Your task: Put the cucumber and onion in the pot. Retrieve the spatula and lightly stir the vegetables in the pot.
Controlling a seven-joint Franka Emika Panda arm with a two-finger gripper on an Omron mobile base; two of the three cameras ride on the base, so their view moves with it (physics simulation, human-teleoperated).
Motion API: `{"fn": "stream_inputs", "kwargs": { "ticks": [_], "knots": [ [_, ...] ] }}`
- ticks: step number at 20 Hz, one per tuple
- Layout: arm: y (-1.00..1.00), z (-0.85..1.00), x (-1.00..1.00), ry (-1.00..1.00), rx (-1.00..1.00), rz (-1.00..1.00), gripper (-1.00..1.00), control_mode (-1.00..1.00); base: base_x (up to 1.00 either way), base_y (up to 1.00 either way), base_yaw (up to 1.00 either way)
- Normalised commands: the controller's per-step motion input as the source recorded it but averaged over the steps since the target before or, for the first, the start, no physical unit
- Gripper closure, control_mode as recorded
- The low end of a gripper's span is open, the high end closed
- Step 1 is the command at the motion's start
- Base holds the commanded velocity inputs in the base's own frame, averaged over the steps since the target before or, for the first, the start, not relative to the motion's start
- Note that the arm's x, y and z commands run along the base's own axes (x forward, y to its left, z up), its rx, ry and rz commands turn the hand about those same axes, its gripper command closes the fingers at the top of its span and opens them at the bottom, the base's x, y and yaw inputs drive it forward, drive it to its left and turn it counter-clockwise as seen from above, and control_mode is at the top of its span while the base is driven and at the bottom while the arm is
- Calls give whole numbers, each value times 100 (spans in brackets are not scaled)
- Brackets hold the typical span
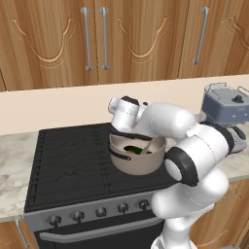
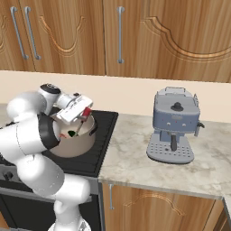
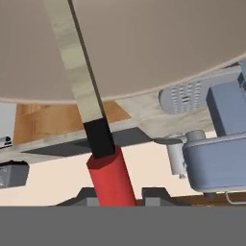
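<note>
Spatula (image 3: 103,163) between gripper (image 3: 126,192) tips, seemingly clamped, over pot (image 1: 137,158).

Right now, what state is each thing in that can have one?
pot: upright on the stove, no lid, vegetables inside
cucumber: lying in the pot
onion: in the pot beside the cucumber
spatula: red handle between the fingers, shaft angled down into the pot
hand: above the pot, jaws around the spatula
cabinet doors: closed

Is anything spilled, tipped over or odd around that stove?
Nothing stands out. The pot sits upright on the stove, the vegetables lie inside it, and the claw has the spatula slanting into the pot.
</note>
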Motion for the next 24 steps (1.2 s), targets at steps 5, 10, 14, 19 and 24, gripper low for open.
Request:
{"fn": "stream_inputs", "kwargs": {
  "ticks": [5, 10, 14, 19, 24],
  "knots": [
    [18, -1, 2, -1, 0, 4, 100, -100, 0, 0, 0],
    [-1, 2, 21, -9, 0, 0, 100, -100, 0, 0, 0],
    [-26, -1, 92, -2, -7, 0, 100, -100, 0, 0, 0],
    [-28, 5, 54, 0, -5, 0, 100, -100, 0, 0, 0],
    [-15, 18, -9, -7, 0, 6, 100, -100, 0, 0, 0]
  ]
}}
